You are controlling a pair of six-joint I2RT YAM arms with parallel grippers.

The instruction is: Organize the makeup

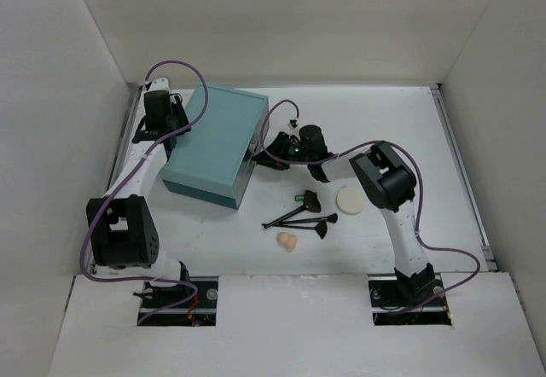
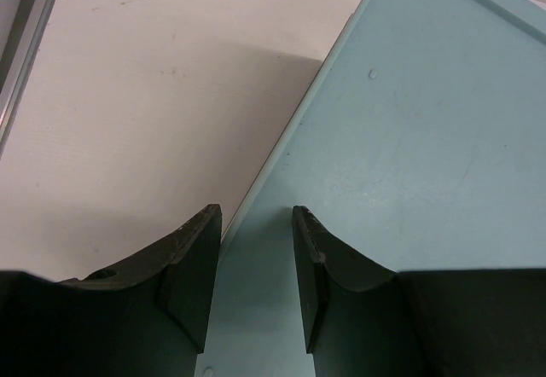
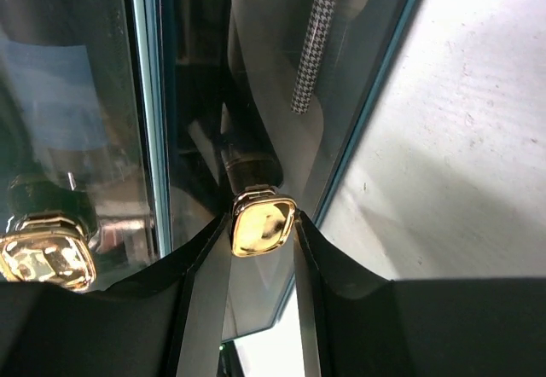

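Observation:
Loose makeup lies on the white table: black-handled brushes, a round white puff, a peach sponge and a small dark piece. My right gripper reaches to the right side of the large teal box. In the right wrist view it is shut on a gold square knob on the box's glassy front. A houndstooth-patterned tube shows behind the glass. My left gripper is shut on the box's left top edge. Compacts, bottle and palette are not seen.
A second gold knob shows to the left on the glass front. White walls enclose the table on three sides. A metal rail runs along the right edge, and another along the left.

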